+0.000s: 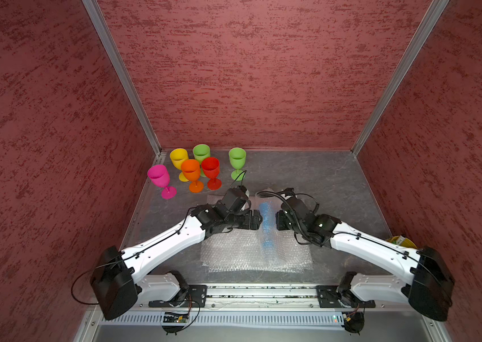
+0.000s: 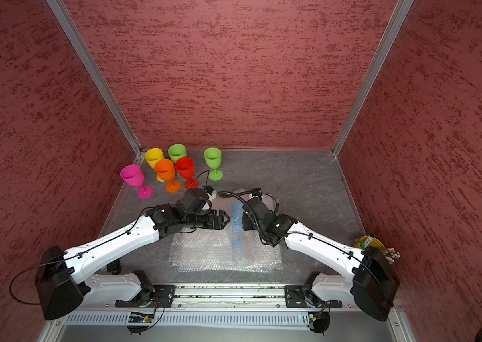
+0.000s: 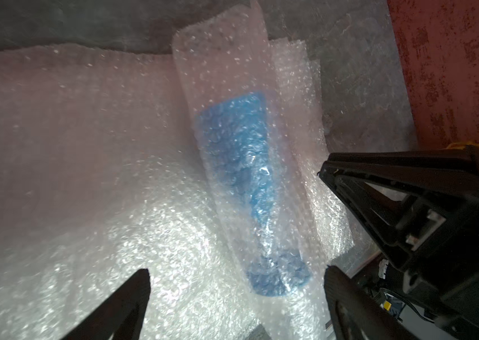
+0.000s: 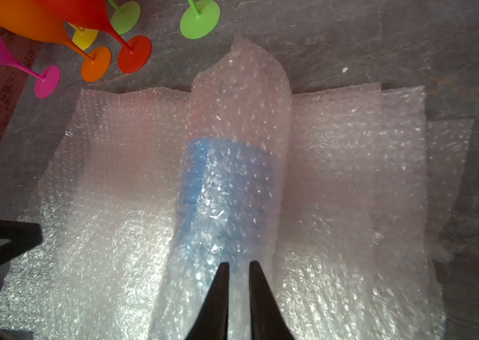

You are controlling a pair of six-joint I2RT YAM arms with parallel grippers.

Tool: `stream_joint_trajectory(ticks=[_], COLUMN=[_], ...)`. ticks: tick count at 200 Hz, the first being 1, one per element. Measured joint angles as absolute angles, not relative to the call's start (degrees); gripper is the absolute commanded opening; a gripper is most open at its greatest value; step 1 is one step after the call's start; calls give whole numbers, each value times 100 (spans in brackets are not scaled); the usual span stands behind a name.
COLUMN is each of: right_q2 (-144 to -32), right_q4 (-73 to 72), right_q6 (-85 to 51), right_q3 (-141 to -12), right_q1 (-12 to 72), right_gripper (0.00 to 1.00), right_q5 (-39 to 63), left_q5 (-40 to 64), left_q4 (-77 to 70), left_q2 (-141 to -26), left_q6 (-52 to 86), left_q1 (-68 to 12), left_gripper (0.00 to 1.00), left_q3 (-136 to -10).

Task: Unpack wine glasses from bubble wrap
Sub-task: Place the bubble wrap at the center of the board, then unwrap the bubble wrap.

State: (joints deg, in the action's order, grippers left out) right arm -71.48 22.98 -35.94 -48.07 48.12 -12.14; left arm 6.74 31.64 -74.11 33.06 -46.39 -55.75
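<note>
While the right hand (image 4: 239,263) is clenched to a narrow slit above the rolled bubble wrap (image 4: 241,97), near the stem end of the blue wine glass (image 4: 226,182) inside it, the left hand (image 3: 236,269) hangs released, fingers spread wide just beside the roll. That roll lies mid-table on flat sheets of bubble wrap (image 1: 234,254), between the two hands. Six bare wine glasses (image 1: 191,170) stand upright at the far left corner of the table (image 1: 322,177). If a pinch takes only film, a pull would likely drag the whole roll and the slippery sheets under it rather than open it. With nothing bracing the roll, the glass could slide out and roll toward the standing ones. If the stem is caught too, unrolling would jam. Where the roll's loose edge runs cannot be told, nor how many flat sheets are stacked. In both top views the wrists hide the fingertips, and the yellow bucket (image 2: 373,241) is mostly behind the right arm.
</note>
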Motion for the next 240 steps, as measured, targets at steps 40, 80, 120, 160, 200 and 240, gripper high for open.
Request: stream_joint_trajectory(ticks=[40, 80, 120, 160, 200, 240], right_q2=[-7109, -7131, -7548, -7603, -7463, -7360], right_q4=[2196, 2123, 2187, 2261, 2309, 2307], right_q6=[-3586, -3450, -3376, -3315, -3295, -3317], right_q3=[-4718, -4683, -4694, -4700, -4700, -4683], right_q1=[4794, 4831, 5019, 5054, 5054, 5054], right_gripper=[40, 62, 56, 33, 7, 2], right_q5=[-1072, -639, -561, -572, -683, -716], left_q5=[1179, 1083, 1039, 1164, 1278, 1452], left_q4=[2727, 2729, 2764, 2805, 2694, 2495], left_q2=[-7988, -7631, -7126, -7277, -7714, -8191], left_q6=[3426, 3535, 3632, 3653, 3691, 3771], left_q1=[-4668, -4346, -3708, -3736, -4169, -4475], left_gripper=[84, 83, 84, 84, 82, 77], left_q3=[-5533, -5304, -5087, -5087, -5089, -5113])
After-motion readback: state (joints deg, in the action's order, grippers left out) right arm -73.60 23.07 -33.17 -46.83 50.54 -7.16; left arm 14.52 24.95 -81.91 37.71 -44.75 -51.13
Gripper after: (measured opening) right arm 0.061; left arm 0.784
